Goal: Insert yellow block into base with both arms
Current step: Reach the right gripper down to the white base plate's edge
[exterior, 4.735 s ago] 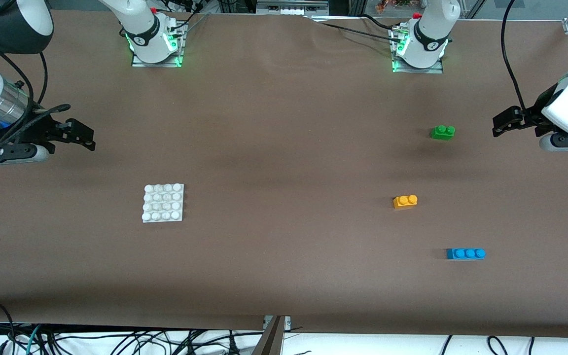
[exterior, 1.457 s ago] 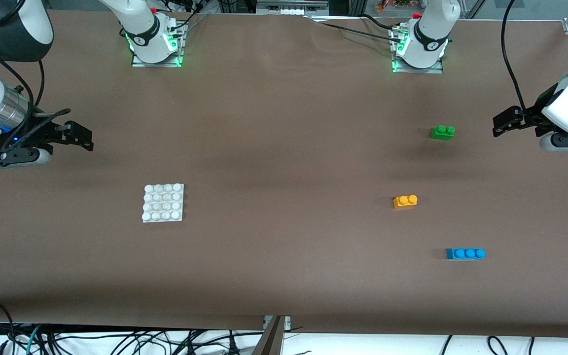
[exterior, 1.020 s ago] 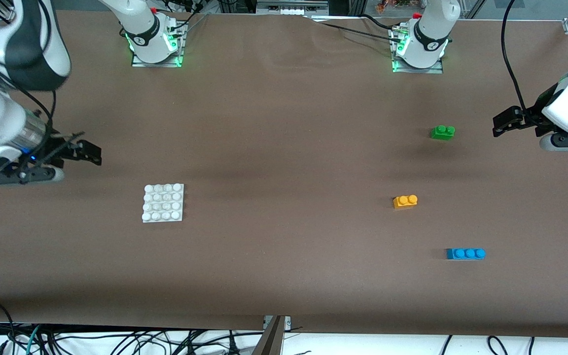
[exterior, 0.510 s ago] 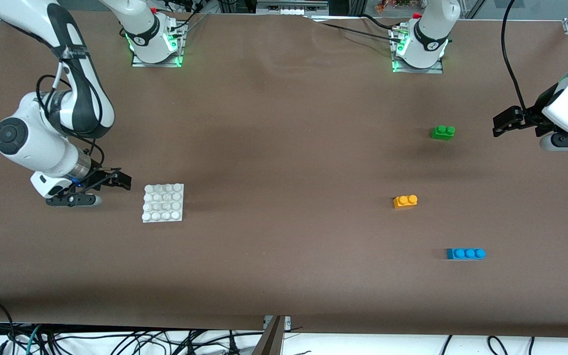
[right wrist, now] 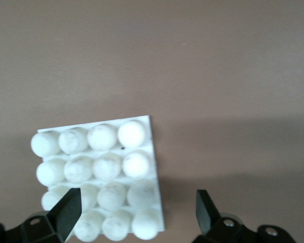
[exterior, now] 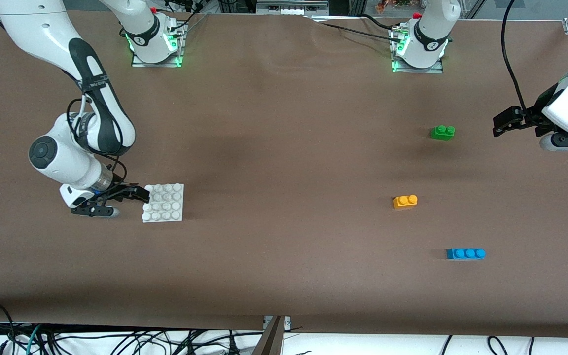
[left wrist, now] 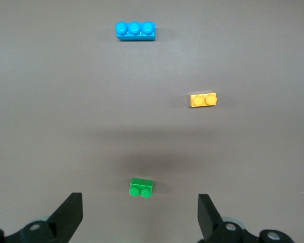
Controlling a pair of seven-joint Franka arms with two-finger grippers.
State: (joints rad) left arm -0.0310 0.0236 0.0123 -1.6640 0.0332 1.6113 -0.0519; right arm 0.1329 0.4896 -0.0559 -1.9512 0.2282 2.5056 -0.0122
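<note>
The right gripper (exterior: 138, 195) has been swung down to the base (exterior: 163, 203), fingers apart; the light, stiff plate is probably best pinched by its edges. The left gripper (exterior: 503, 123) waits open near the green brick (exterior: 443, 132).

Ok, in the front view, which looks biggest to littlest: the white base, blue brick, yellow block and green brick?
1. The base
2. The blue brick
3. The yellow block and green brick look alike; no ranking.

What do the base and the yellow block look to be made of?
Base: probably moulded white plastic, semi-matte, with rounded studs that look slightly scuffed. Yellow block: likely the same kind of toy plastic, smooth, evenly orange-yellow, with crisp moulded studs.
</note>
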